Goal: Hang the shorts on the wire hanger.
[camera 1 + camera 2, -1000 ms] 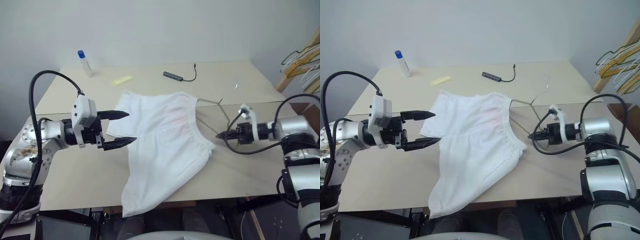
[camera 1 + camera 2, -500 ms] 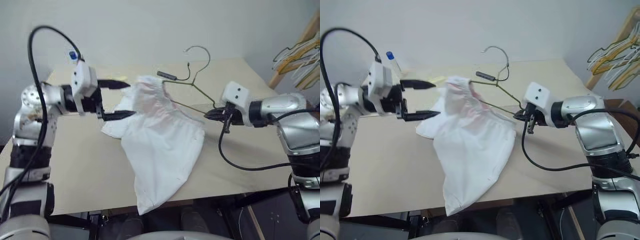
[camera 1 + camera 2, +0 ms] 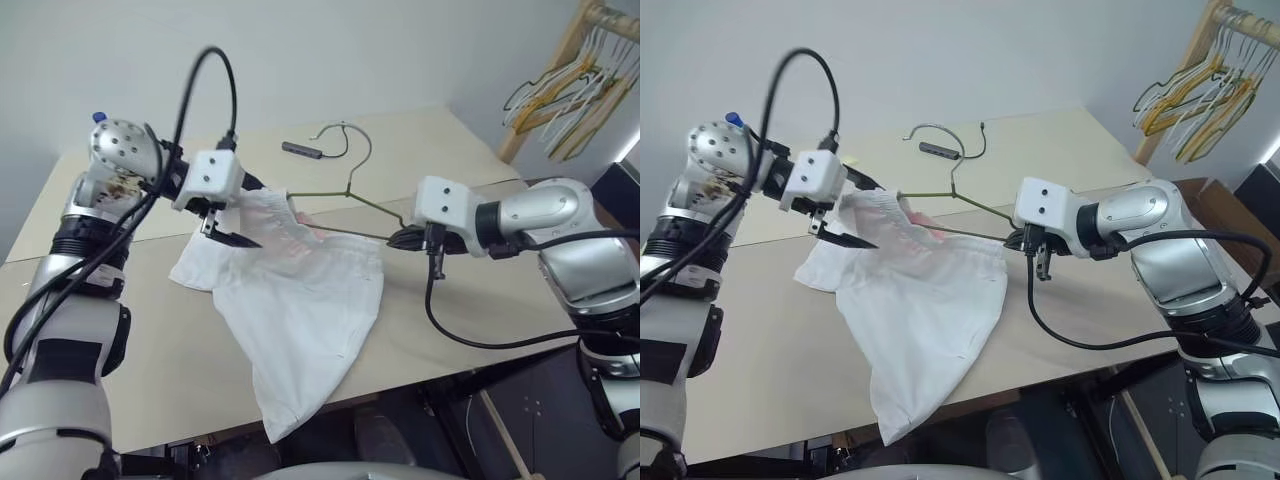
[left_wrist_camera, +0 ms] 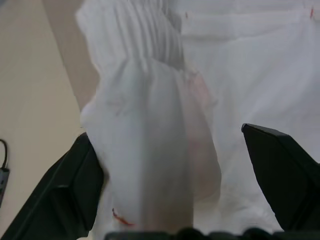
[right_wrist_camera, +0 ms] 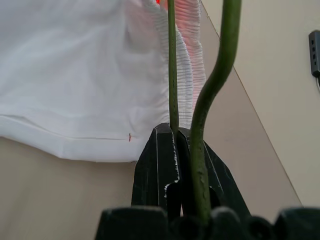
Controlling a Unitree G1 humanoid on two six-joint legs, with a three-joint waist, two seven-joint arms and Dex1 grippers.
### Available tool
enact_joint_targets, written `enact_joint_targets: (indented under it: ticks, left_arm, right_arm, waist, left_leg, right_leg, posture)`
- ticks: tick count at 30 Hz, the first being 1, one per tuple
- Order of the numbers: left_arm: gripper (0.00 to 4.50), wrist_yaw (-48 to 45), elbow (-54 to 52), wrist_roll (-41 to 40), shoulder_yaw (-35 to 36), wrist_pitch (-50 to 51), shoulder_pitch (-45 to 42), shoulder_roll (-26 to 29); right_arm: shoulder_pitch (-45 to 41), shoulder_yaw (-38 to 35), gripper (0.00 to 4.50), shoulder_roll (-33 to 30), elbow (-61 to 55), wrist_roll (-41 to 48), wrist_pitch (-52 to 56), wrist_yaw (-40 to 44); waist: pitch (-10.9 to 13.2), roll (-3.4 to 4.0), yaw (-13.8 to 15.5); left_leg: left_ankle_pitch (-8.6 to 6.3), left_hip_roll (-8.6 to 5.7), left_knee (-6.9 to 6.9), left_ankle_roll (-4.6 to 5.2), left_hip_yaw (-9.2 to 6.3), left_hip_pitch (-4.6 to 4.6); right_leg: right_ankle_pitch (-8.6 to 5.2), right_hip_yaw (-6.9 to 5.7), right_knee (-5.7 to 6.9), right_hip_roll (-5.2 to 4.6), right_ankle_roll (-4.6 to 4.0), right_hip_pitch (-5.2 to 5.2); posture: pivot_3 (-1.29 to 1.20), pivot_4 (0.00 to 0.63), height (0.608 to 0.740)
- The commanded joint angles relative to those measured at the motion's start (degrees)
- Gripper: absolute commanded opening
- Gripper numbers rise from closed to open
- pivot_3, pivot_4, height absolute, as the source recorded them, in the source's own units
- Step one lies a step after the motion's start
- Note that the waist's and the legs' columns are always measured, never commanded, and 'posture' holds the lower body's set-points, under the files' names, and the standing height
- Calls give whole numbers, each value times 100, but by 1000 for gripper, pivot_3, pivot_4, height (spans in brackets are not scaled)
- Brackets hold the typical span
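Observation:
The white shorts [image 3: 300, 290] lie on the table [image 3: 150, 340], and one leg hangs over the front edge. Their gathered waistband [image 4: 145, 110] is lifted off the table by one end of the wire hanger [image 3: 350, 190], which is threaded into it. The hanger's hook [image 3: 340, 130] points up and back. My right gripper [image 3: 400, 238] is shut on the hanger's other corner, with the wire [image 5: 172, 75] pinched between its fingers [image 5: 160, 165]. My left gripper [image 3: 258, 215] is open, and its fingers [image 4: 285, 175] stand on either side of the raised waistband.
A dark USB hub [image 3: 300, 151] with a cable lies at the back of the table. A blue bottle cap [image 3: 98, 117] peeks out behind my left arm. A wooden rack with several pale and yellowish hangers [image 3: 560, 80] stands at the far right.
The view has swung right. My right gripper raised and rolled the hanger, lifting the waistband off the table. My left gripper moved in from beside the shorts and straddles the waistband.

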Motion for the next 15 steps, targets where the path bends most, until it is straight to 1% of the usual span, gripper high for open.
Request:
enact_joint_targets:
  ticks: [1, 6, 10, 11, 15]
  left_arm:
    - [3244, 348, 312, 336, 126, -367, -233, -227]
    - [1606, 383, 451, 267, 351, -254, -158, -434]
    - [264, 293, 436, 282, 427, -239, -87, -430]
    - [24, 264, 418, 264, 453, -189, -68, -426]
    - [24, 245, 269, 126, 632, 99, 44, -452]
  right_arm:
    - [-231, -60, 0, 1, -193, 76, 129, 16]
    - [-231, -73, 0, -12, -271, 197, 294, 30]
    - [-249, -62, 0, -32, -285, 209, 341, 68]
    - [-252, -64, 0, -42, -288, 211, 342, 83]
    - [-218, -164, 0, -39, -292, 308, 347, 45]
  waist:
    - [0, 0, -15]
    - [0, 0, -45]
    - [0, 0, -47]
    - [0, 0, -47]
    - [0, 0, -45]
  left_leg:
    - [0, -1, 1, 0, 0, 0]
    - [0, 1, 0, 1, -6, 0]
    - [0, 1, 0, 1, -6, 0]
    - [0, 1, 1, 1, -7, 1]
    - [0, 0, 2, 1, -8, 1]
  right_leg:
    - [0, 0, 0, -1, 2, 1]
    - [0, -4, 2, 0, 3, 0]
    - [0, -4, 2, -1, 3, 0]
    - [0, -4, 3, -1, 3, 0]
    - [0, -4, 4, -1, 3, 1]
  posture:
    - [-221, 0, 740]
    - [-225, 0, 740]
    - [-224, 0, 740]
    - [-224, 0, 740]
    - [-228, 0, 740]
